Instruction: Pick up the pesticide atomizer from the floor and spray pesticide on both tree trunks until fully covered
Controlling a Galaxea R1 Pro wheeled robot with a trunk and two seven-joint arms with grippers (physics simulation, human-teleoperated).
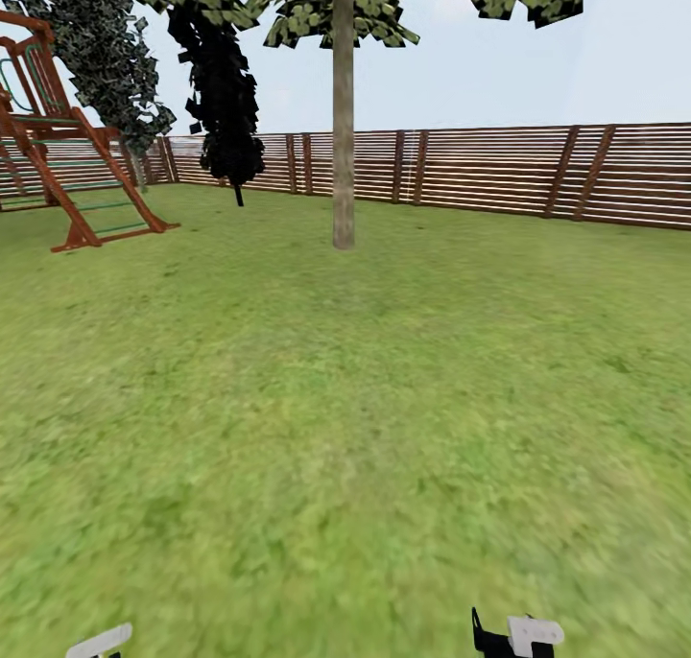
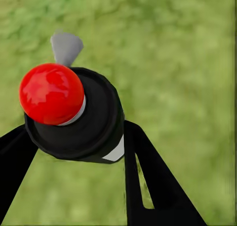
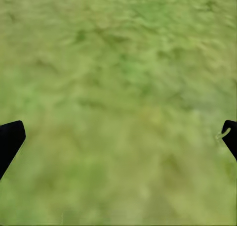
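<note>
The pesticide atomizer sits between the two black fingers of my left gripper, which is shut on it. Its red nozzle tip faces the camera, and the grey trigger sticks out behind the dark body. Green grass lies below it. My right gripper is open over bare grass, with nothing between its fingertips. One tree stands ahead across the lawn in the head view. Its straight grey-brown trunk rises from the grass near the fence, some way from both arms.
A near-black conifer stands left of the tree by the fence of brown slats. A red-brown wooden play frame is at the far left. Open lawn stretches from me to the trunk. Parts of my arms show at the bottom edge.
</note>
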